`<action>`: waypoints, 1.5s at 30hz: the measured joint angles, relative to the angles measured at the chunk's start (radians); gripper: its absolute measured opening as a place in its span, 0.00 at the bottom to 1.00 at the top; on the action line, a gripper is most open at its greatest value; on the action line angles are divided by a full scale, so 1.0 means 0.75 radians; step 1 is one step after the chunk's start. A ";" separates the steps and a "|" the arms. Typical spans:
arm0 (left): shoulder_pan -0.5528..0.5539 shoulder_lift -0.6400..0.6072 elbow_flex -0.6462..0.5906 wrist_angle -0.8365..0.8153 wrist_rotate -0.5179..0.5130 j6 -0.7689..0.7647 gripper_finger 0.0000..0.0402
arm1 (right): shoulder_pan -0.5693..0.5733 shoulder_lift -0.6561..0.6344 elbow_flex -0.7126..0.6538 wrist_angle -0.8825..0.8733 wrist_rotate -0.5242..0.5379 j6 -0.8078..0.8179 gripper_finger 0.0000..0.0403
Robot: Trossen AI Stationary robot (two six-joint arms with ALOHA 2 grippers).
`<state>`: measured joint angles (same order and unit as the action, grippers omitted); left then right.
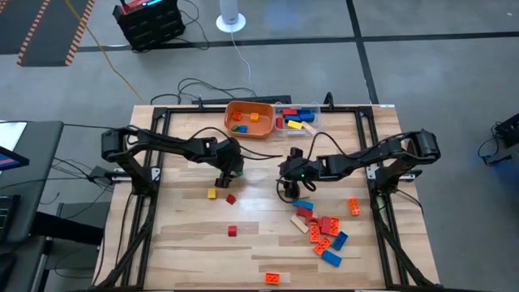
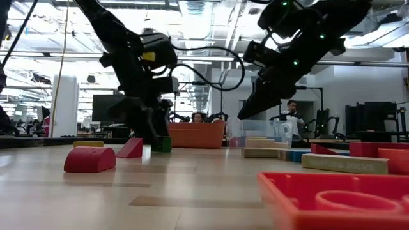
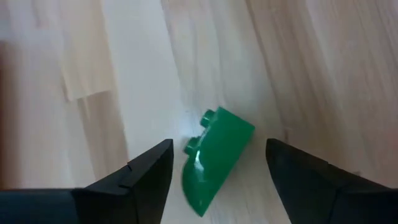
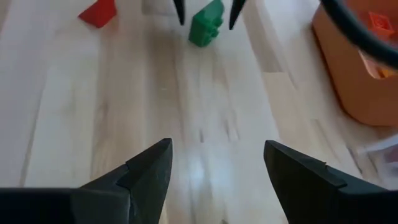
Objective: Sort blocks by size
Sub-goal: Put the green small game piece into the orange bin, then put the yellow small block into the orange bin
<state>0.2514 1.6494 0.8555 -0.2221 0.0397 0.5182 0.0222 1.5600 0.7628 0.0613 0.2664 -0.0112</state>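
A green block point(image 3: 214, 160) lies on its side on the wooden table, and it also shows in the low view point(image 2: 163, 144). My left gripper point(image 3: 219, 149) is open and low over the table point(image 1: 228, 177). Its fingers stand on either side of the green block without touching it. My right gripper point(image 4: 217, 149) is open and empty. It hangs above the table's middle point(image 1: 288, 186), pointing toward the green block point(image 4: 205, 25). A yellow block point(image 1: 212, 193) and a red block point(image 1: 230, 199) lie just nearer than my left gripper.
An orange bowl point(image 1: 250, 119) and a clear container point(image 1: 298, 118), each with some blocks inside, stand at the far edge. A cluster of red, orange and blue blocks point(image 1: 322, 229) lies at the near right. Single blocks lie at the near middle point(image 1: 232, 230) and the near edge point(image 1: 273, 278).
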 joint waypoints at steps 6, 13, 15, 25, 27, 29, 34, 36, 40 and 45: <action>0.000 0.010 0.000 -0.006 -0.023 0.012 0.42 | 0.035 -0.003 -0.001 0.015 0.078 0.019 0.71; 0.000 0.006 0.000 0.000 -0.027 -0.062 0.17 | 0.040 -0.003 -0.001 0.026 0.113 0.060 0.71; 0.007 -0.020 0.000 -0.016 -0.044 -0.071 0.17 | 0.040 -0.003 -0.001 0.025 0.145 0.066 0.71; 0.245 -0.257 0.015 0.210 -0.146 -0.116 0.19 | 0.033 -0.006 -0.001 -0.023 0.218 0.086 0.71; 0.324 -0.251 0.068 0.209 -0.112 -0.157 0.19 | 0.027 -0.006 -0.001 -0.016 0.218 0.086 0.71; 0.391 -0.204 0.147 0.198 -0.078 -0.203 0.18 | 0.028 -0.006 -0.001 -0.006 0.218 0.085 0.71; 0.497 -0.027 0.376 0.052 -0.059 -0.307 0.19 | 0.028 -0.006 0.000 0.004 0.217 0.085 0.71; 0.520 0.043 0.445 -0.034 -0.060 -0.334 0.22 | 0.032 -0.006 0.000 0.003 0.218 0.086 0.71; 0.533 0.131 0.529 -0.163 -0.063 -0.321 0.33 | 0.048 -0.006 0.000 -0.007 0.218 0.088 0.71; 0.530 0.124 0.540 -0.209 -0.064 -0.299 0.45 | 0.058 -0.006 0.000 -0.017 0.217 0.089 0.71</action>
<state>0.6488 1.7426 1.2606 -0.3788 -0.0082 0.2937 0.0654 1.5555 0.7628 0.0488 0.4294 0.0555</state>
